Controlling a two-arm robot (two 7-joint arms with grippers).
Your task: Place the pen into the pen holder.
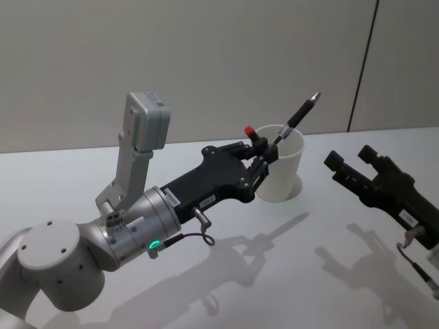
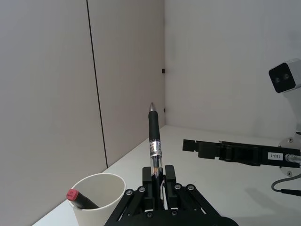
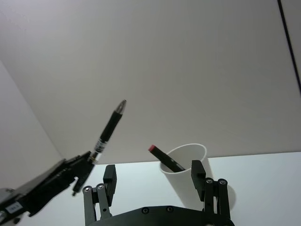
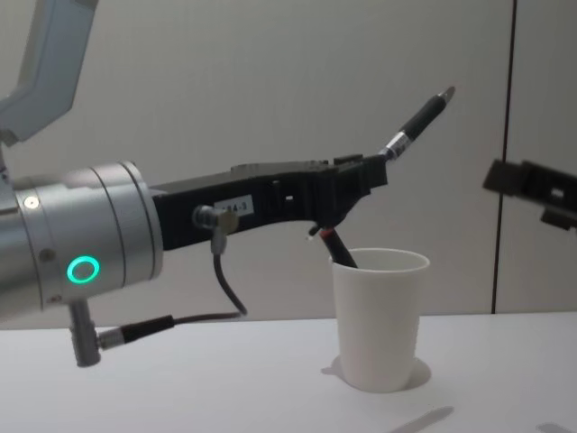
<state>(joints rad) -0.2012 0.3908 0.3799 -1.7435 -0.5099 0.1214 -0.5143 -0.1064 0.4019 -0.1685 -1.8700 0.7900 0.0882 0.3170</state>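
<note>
Above the paper cup, the left gripper is pinching the seemingly light, stiff pen by its lower barrel, while the right gripper is hovering open.

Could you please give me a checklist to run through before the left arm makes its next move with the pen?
1. Grip: left gripper shut on the pen near its lower end: ok.
2. Pen attitude: tilted, tip up and away, not upright: not ok.
3. Target: pen holder upright on the table: ok.
4. Room inside: a red-capped marker leans in it, most of the mouth free: ok.
5. Pen's lower end over the mouth: cannot tell.
6. Clearance: right gripper open, apart from the holder: ok.
</note>
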